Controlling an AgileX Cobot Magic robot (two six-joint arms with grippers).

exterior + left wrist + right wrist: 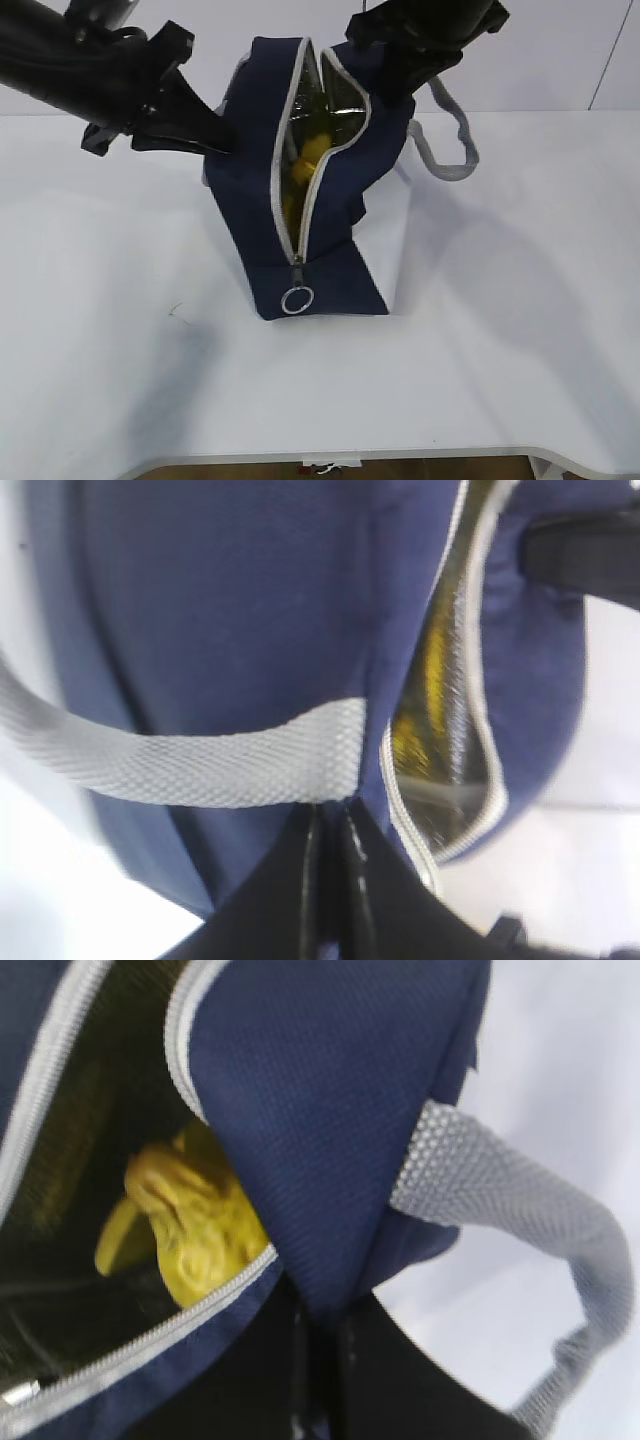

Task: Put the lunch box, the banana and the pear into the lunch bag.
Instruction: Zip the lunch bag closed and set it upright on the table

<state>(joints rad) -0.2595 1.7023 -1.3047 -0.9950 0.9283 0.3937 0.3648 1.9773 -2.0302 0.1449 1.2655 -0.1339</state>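
- white desk (520, 330) under a pale wall; i log one bag standing near its middle.
- lunch bag (250, 200): navy fabric, white side panel on my right, top zipper parted, silver foil lining showing in the gap.
- ring pull (297, 300): hangs at the near end of the zipper track.
- grey handles: one handle (450, 140) loops out at the bag's right side; the other crosses the left wrist view as a woven strap (200, 765) against the navy cloth.
- yellow fruit (195, 1220): inside the bag, seen through the opening; i cannot tell banana from pear in these views. lunch box not visible to me.
- left hand (330, 865): fingers pressed together, pinching the navy fabric at the bag's left side just below the strap.
- right hand (318, 1345): fingers closed on the navy flap at the bag's right rim, beside the zipper edge, with the handle just to its right.
- both arms come in from the far side, one at each side of the opening.
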